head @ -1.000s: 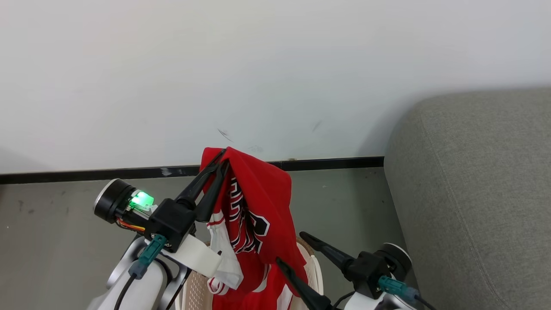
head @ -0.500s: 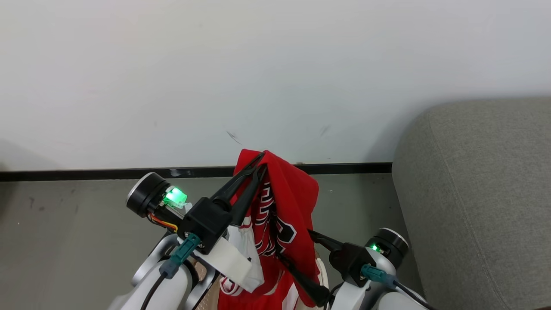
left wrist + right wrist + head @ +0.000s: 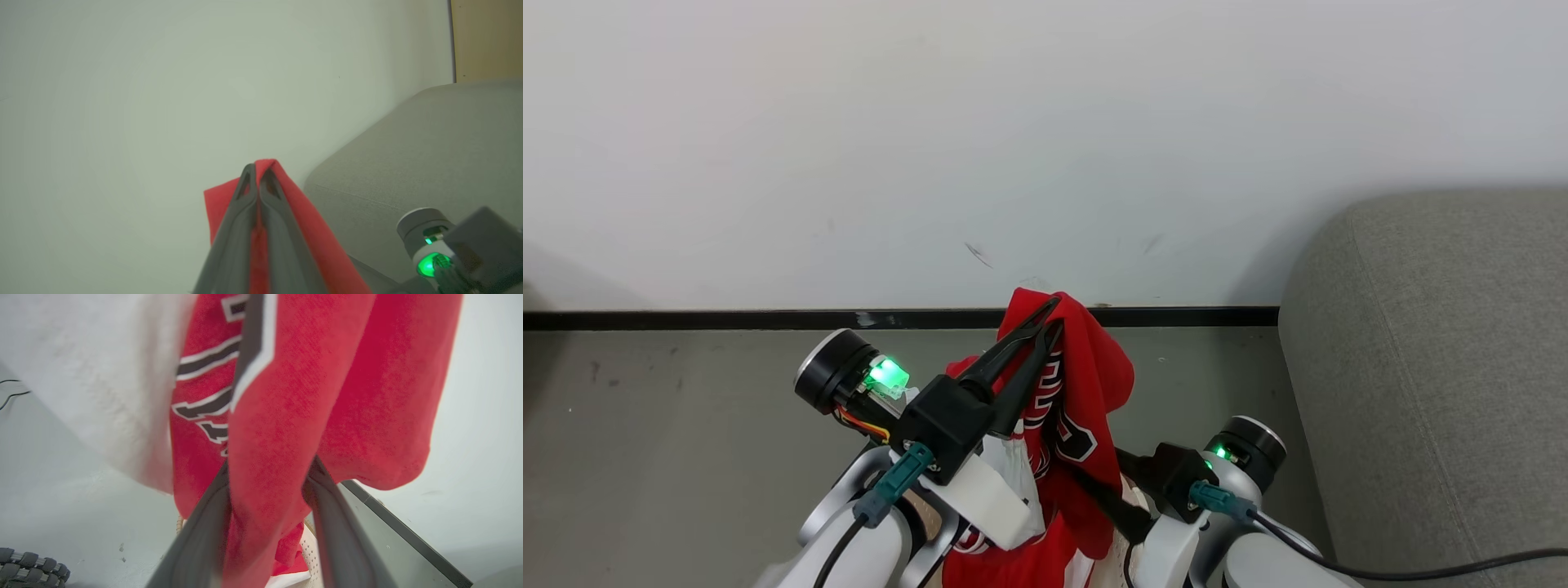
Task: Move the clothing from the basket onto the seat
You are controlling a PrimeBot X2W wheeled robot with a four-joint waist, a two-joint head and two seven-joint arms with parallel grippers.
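The red jersey (image 3: 1094, 384) hangs at lower centre of the head view, its peak pinched in the tightly closed left gripper (image 3: 1055, 314), above the basket (image 3: 309, 555). The right gripper (image 3: 269, 463), spread clear of the cloth a second ago, now straddles a lower fold, jaws narrower; whether it grips cannot be told. The sofa (image 3: 1437, 367) fills the right edge

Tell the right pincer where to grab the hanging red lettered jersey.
The vertical fold of the soft red jersey below the left pincer, from the side, one finger each side: it hangs as a narrow drape between the right pincer's fingers.
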